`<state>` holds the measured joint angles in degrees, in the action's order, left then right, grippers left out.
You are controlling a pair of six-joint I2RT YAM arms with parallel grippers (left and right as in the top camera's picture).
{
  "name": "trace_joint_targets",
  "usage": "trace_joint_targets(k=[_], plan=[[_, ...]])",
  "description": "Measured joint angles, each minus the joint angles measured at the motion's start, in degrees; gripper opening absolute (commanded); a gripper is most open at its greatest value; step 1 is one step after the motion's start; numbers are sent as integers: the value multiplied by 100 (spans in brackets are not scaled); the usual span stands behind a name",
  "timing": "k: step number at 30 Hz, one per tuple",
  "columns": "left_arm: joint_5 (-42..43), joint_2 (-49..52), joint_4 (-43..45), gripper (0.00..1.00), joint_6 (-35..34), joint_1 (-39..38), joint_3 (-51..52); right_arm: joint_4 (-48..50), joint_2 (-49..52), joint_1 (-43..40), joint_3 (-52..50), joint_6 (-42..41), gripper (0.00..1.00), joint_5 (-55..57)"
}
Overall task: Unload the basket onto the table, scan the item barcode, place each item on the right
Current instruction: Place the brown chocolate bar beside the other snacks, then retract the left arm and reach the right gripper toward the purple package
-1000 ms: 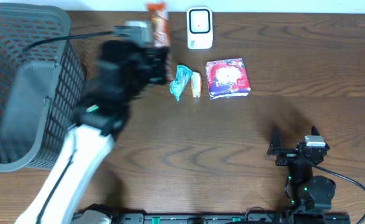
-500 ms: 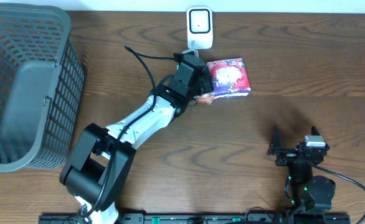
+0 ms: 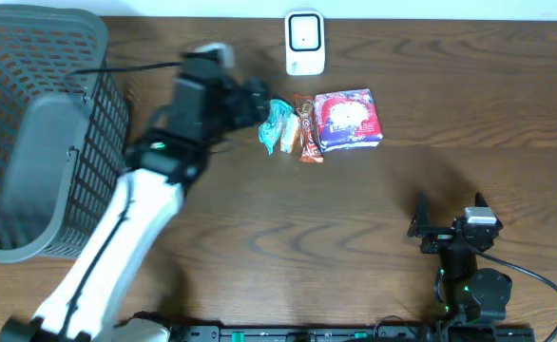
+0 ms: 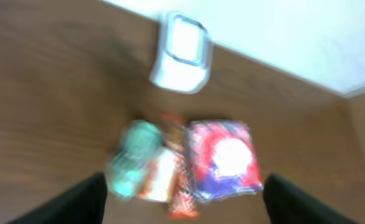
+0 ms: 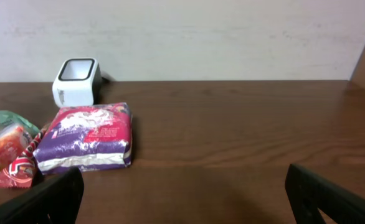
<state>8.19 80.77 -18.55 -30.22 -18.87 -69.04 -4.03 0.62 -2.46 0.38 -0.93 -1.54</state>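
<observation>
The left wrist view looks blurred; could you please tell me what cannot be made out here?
- Left wrist view: motion blur leaves print on the purple packet, teal snack and red bar unreadable.
- Overhead: left gripper smeared by motion; print too small.
- Right wrist view: orange snack cut by left edge.

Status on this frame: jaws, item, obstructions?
Left gripper open, empty. Right gripper open, idle. Bar on table beside purple pack. Nothing blocking scanner.
</observation>
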Motion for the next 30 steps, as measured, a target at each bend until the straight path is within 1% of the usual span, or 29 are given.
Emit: trace_joint_targets(k=[2, 4, 7, 10, 12, 13, 14, 15, 16, 17, 19, 20, 21, 22, 23, 24, 26, 28, 30], plan=[[-83, -313, -570, 98, 79, 417, 0, 0, 0, 0, 0, 0, 99, -2], [-127, -496, -1069, 98, 90, 776, 0, 94, 2, 0, 0, 0, 99, 0], [-153, -590, -1469, 98, 138, 1113, 0, 643, 0, 0, 0, -177, 99, -216], [-184, -595, -1764, 98, 168, 1220, 4, 1329, 9, 0, -2, -682, 99, -776], [-192, -595, -1939, 98, 177, 1217, 4, 2037, 17, 0, -2, -949, 99, -1040], [-192, -595, -2000, 98, 175, 1217, 7, 2627, 9, 0, 4, -1084, 99, -1180], [-195, -595, -2065, 98, 177, 1217, 7, 2905, 11, 2, 13, -1134, 99, -1226], [-195, -595, -2151, 98, 177, 1217, 9, 3139, 17, 0, 103, -1235, 99, -1272], [-195, -595, -2166, 98, 177, 1217, 9, 3036, 66, 0, 227, -1233, 99, -1281], [-195, -595, -2181, 98, 177, 1217, 9, 2824, 170, 0, 411, -1213, 99, -1287], [-195, -595, -2194, 98, 177, 1217, 9, 1969, 754, 0, 1215, -973, 99, -1309], [-197, -592, -2175, 98, 177, 1217, 9, 1038, 1259, -2, 1941, -693, 99, -1346], [-205, -595, -2205, 98, 177, 1217, 11, -50, 2090, -4, 2990, -321, 99, -1370], [-212, -595, -2197, 98, 177, 1217, 11, -221, 2444, -4, 3394, -175, 99, -1388], [-212, -595, -2197, 98, 177, 1217, 11, -708, 2782, -2, 3779, -39, 99, -1390], [-219, -588, -2192, 98, 177, 1217, 15, -1950, 3508, -9, 4741, 181, 99, -1414], [-216, -599, -2188, 98, 177, 1213, 17, -3099, 4719, -9, 6063, 389, 99, -1438], [-214, -595, -2199, 98, 177, 1213, 20, -3967, 5877, -9, 7117, 538, 99, -1526], [-214, -595, -2199, 98, 177, 1213, 20, -4424, 6732, -9, 7750, 619, 99, -1683]])
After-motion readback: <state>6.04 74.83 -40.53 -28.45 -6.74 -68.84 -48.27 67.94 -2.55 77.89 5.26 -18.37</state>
